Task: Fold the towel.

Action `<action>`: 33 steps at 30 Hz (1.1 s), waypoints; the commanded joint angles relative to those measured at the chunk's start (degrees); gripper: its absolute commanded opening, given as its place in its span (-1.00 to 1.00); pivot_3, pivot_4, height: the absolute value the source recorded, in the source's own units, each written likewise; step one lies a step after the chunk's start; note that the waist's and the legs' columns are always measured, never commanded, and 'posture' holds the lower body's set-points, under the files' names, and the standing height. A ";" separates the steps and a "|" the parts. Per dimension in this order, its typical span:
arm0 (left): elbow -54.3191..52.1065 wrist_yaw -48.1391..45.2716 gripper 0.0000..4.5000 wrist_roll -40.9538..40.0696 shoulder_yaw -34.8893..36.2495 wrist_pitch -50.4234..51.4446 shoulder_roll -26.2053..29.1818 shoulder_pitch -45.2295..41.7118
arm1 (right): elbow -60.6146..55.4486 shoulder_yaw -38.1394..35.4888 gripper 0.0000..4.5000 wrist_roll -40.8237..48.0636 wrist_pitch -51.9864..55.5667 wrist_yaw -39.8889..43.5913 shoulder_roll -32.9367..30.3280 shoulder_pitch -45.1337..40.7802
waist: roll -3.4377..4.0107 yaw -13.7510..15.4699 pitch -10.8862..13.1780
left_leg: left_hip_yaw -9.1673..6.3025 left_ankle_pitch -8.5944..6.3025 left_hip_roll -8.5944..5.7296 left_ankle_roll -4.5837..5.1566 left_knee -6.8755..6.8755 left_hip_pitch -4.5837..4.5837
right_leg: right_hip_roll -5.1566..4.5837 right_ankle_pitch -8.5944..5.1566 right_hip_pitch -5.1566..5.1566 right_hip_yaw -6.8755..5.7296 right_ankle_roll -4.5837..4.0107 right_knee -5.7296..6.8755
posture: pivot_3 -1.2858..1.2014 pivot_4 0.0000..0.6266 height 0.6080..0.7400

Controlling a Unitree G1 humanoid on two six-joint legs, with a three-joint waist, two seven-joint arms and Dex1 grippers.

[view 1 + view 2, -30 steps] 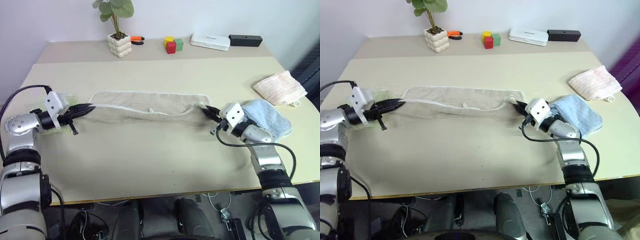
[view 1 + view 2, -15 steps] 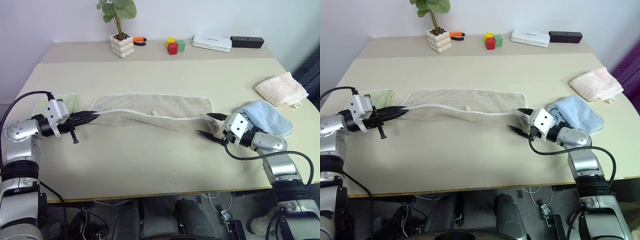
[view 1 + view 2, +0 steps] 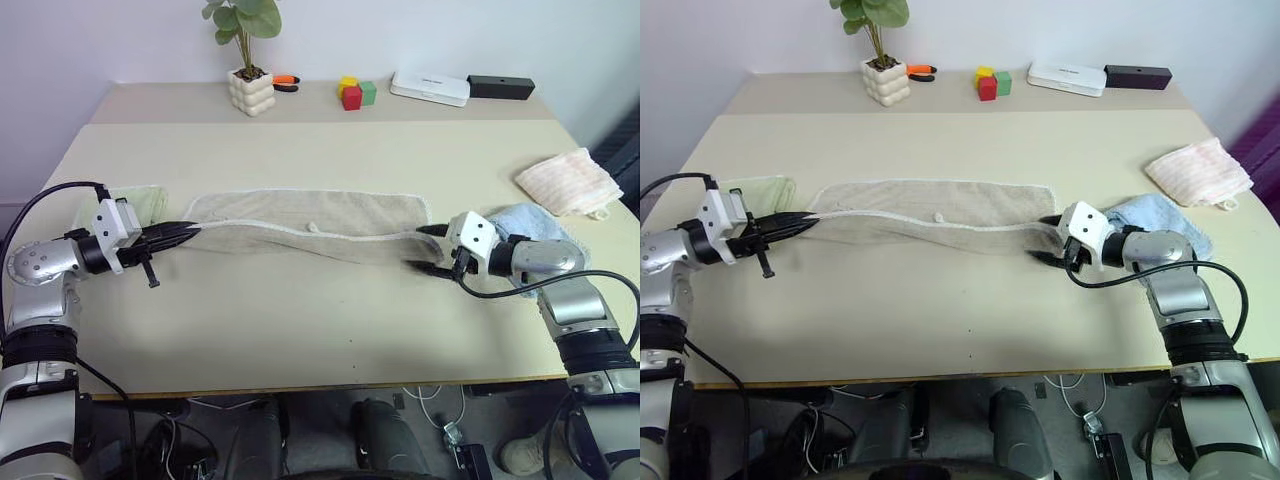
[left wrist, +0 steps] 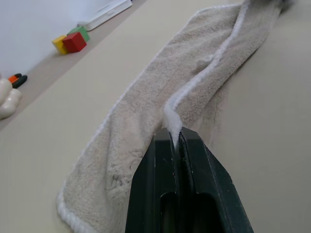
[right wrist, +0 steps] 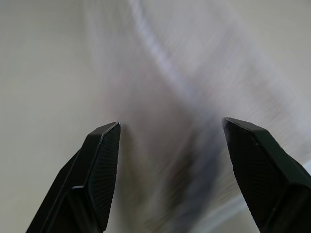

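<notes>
The towel (image 3: 310, 222) lies stretched in a long band across the middle of the table (image 3: 320, 330), its near white edge partly doubled over. The left gripper (image 3: 185, 233) pinches that corded edge at the towel's left end, fingers tight together. The right gripper (image 3: 425, 250) sits at the towel's right end with its jaws spread wide; it seems to hold nothing, though the wrist view is blurred. A light blue cloth (image 3: 530, 225) lies under the right arm, a pale pink cloth (image 3: 568, 183) farther right.
</notes>
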 commanded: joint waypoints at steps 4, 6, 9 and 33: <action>-4.81 1.01 -1.00 -1.68 1.37 1.51 0.39 2.47 | -1.57 -1.99 -0.55 2.91 5.84 -0.08 1.23 -4.10 | 0.01 -0.05 0.00 | 0.00 0.00 0.01 0.00 0.00 0.01 | 0.01 0.00 -0.01 0.00 0.00 0.02 | 0.03 -0.52 0.92; -5.55 1.05 -1.00 -1.93 1.53 2.12 0.50 3.06 | -2.33 -2.69 -0.98 4.36 7.09 0.56 1.50 -4.68 | 0.01 -0.06 0.00 | 0.00 0.00 0.01 0.00 0.00 0.01 | 0.02 0.00 -0.01 0.00 0.00 0.02 | 0.03 -0.52 0.92; -6.23 1.29 -1.00 -1.92 1.45 2.47 0.62 3.36 | -4.38 -2.60 -0.98 6.44 10.05 3.43 0.33 -4.23 | 0.01 0.19 0.00 | 0.00 0.00 0.01 0.00 0.02 0.00 | 0.01 0.00 -0.01 0.00 0.00 0.03 | 0.03 -0.52 0.92; -5.14 1.57 -1.00 -1.24 0.05 2.21 0.18 1.48 | -9.04 -4.59 0.06 14.09 27.35 6.50 -1.14 -6.14 | 0.01 0.10 0.00 | -0.01 -0.02 0.01 0.03 0.09 -0.02 | 0.00 0.00 -0.01 -0.01 0.00 0.05 | 0.03 -0.52 0.92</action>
